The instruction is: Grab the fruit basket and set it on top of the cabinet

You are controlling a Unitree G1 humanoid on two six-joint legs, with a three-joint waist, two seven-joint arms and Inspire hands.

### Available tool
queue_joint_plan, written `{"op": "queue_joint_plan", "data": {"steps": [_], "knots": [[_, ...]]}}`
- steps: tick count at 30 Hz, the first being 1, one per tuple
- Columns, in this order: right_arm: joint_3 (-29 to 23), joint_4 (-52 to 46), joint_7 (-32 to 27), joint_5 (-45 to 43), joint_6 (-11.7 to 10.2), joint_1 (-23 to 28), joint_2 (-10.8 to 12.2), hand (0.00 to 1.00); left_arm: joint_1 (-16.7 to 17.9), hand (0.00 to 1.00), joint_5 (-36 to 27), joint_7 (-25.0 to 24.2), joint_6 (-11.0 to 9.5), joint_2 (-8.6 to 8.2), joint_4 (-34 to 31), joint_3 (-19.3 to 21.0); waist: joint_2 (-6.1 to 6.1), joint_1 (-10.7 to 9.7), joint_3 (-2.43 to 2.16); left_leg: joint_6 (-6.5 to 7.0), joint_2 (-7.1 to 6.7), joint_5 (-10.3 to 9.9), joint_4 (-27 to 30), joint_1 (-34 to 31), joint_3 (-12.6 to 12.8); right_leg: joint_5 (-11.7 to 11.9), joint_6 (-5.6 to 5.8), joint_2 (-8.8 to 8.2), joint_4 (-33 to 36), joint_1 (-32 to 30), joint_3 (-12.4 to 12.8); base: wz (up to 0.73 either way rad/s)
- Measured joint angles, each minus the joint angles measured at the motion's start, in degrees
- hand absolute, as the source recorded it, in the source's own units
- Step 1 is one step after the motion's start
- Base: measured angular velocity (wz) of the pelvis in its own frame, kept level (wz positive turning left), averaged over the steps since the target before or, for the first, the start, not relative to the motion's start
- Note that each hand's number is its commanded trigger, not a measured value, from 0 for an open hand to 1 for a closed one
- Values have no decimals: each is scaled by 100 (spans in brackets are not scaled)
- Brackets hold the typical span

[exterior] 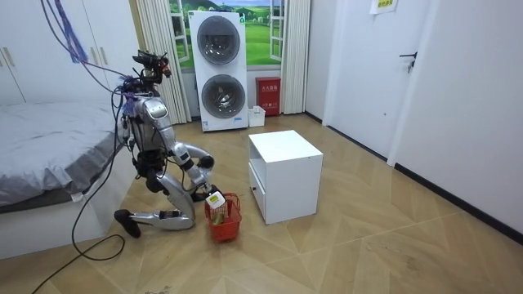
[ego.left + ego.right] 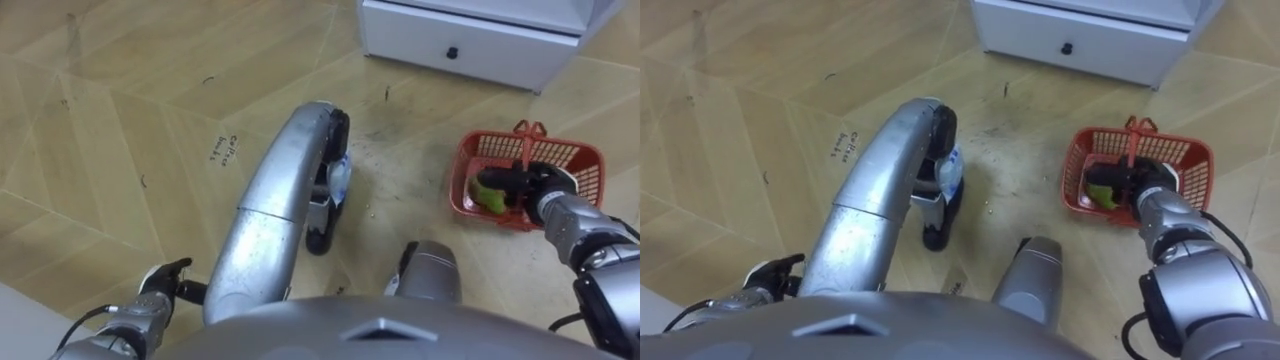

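The red plastic fruit basket (image 2: 585, 165) stands on the wooden floor to my right, its thin handle (image 2: 530, 130) upright. A yellow-green fruit (image 2: 490, 197) lies inside it. My right hand (image 2: 522, 185) is down in the basket at the foot of the handle, dark fingers over the fruit; they are shut around the handle. My left hand (image 2: 160, 285) hangs low at my left side, fingers relaxed, holding nothing. In the room view I kneel on the floor with the basket (image 1: 224, 220) in front of my knees and the right hand (image 1: 209, 193) on it.
A white cabinet (image 2: 470, 40) with a drawer knob stands just beyond the basket. In the room view a bed (image 1: 49, 155) lies behind me and stacked washing machines (image 1: 219, 69) stand at the far wall. Bare floor stretches to my left.
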Motion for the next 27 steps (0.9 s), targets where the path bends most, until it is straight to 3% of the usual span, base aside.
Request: {"op": "queue_joint_plan", "data": {"steps": [9, 13, 16, 17, 21, 24, 27], "knots": [[-33, -324, -52, -49, 31, -24, 69, 100, -296, 0, 3, 71, 9, -41, 136, 23, -104, -74, 15, 5, -5, 0, 104, 5, -130, -8, -16, 136, 20, 98, -2, -2], [-76, -688, -80, -247, 31, -148, 90, 100, -407, 0, 32, 64, 12, -36, 120, 180, -142, -248, 21, 57, -12, -58, 234, 69, -230, -26, -56, 245, -17, 310, -30, -6], [-123, -1114, -126, -275, 89, -189, 89, 100, -584, 0, 18, 68, 0, -15, 114, 394, -189, -369, 30, 65, -123, -173, 342, 148, -333, -13, -31, 288, -101, 490, -60, -4], [-140, -1350, -116, -274, 99, -189, 87, 100, -668, 0, 11, 78, -7, 0, 114, 496, -251, -402, 33, 127, -113, -228, 372, 198, -334, -12, -30, 286, -158, 543, -63, -4], [-365, -2169, -164, -254, 126, -224, 67, 100, -882, 0, 8, 189, -18, 5, 82, 927, -285, -485, 15, 325, -112, -434, 508, 331, -356, -69, -69, 406, -445, 841, -93, 1], [-402, -2648, -148, -238, 120, -236, 39, 100, -960, 0, -1, 322, -47, 20, -53, 1084, -232, -526, 2, 513, -130, -536, 438, 497, -353, -219, -22, 690, -955, 1085, 19, 0], [-401, -3077, -110, -395, 178, -225, 46, 100, -810, 0, 5, 339, -60, -16, -266, 1263, -200, -523, -15, 624, -129, -577, -184, 879, -288, -230, -20, 828, -1884, 1161, 236, -17]]}}
